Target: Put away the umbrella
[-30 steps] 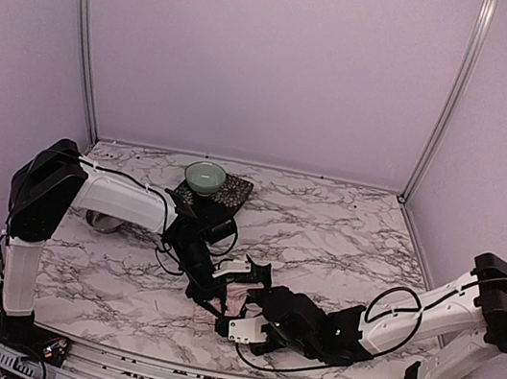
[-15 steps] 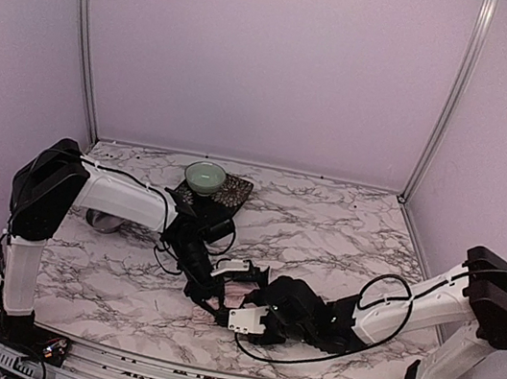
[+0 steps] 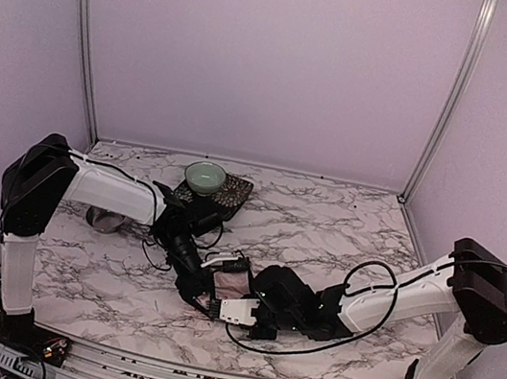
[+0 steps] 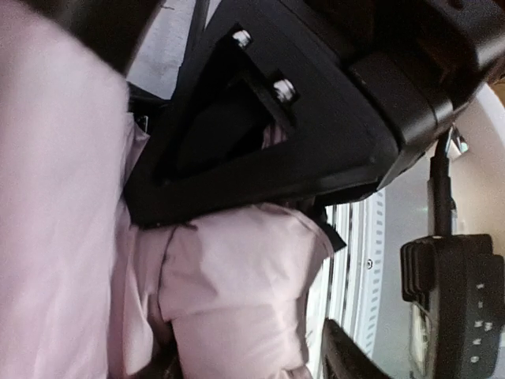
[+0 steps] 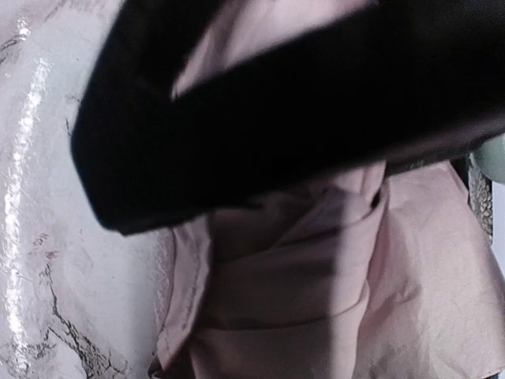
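Jaws of the left gripper (image 3: 207, 291) and right gripper (image 3: 237, 276) are set against the umbrella (image 3: 229, 288) on the marble table (image 3: 343, 234); whether either is clenched cannot be told. Pink folds are shown by the wrist views, a green bowl (image 3: 205, 178) from above and by the right wrist view.

Item 1. Umbrella (image 3: 229, 286): lies on the marble table (image 3: 345, 224), between my left claw (image 3: 205, 290) and my right claw (image 3: 249, 293), close against both.
Item 2. Bowl (image 3: 204, 177): behind my left claw, well apart from it, standing on a mat (image 3: 234, 193).
Item 3. Metal vessel (image 3: 104, 220): well to the left of my left claw, partly hidden behind my left arm.
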{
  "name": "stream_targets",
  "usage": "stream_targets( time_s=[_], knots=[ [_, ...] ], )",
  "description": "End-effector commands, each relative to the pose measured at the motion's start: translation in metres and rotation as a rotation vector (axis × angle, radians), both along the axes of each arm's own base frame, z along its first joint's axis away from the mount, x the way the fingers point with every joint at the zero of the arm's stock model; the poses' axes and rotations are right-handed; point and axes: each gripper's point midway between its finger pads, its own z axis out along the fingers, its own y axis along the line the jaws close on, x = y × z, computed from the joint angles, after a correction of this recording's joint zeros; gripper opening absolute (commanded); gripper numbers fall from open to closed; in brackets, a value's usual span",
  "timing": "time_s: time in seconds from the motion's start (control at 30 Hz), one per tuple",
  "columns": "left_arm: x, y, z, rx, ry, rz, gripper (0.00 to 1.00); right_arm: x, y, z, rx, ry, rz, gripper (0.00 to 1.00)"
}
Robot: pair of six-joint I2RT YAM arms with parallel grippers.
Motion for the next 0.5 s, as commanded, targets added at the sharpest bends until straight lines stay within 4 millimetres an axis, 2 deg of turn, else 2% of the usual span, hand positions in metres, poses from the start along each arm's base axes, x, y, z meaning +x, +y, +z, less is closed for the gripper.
stream_targets(
  time_s=[0.0,0.07,0.13,0.3,0.37,0.47],
  knots=[
    [0.052,0.008,-0.002,0.007,-0.222,0.213,0.61,-0.019,-0.029,-0.040,-0.146,0.168,-0.009,0.21],
    [0.065,0.009,0.016,-0.059,-0.325,0.265,0.65,-0.023,-0.030,-0.043,-0.153,0.207,-0.010,0.20],
    [0.070,0.010,0.033,-0.140,-0.422,0.296,0.66,-0.028,-0.029,-0.043,-0.145,0.264,-0.007,0.20],
    [0.086,0.030,0.089,-0.325,-0.742,0.417,0.70,-0.042,-0.029,-0.042,-0.149,0.462,0.001,0.20],
    [0.084,0.041,0.105,-0.358,-0.858,0.422,0.70,-0.048,-0.029,-0.041,-0.147,0.555,0.010,0.19],
    [0.066,0.055,0.106,-0.357,-1.024,0.330,0.63,-0.056,-0.028,-0.038,-0.137,0.704,0.024,0.19]
  ],
)
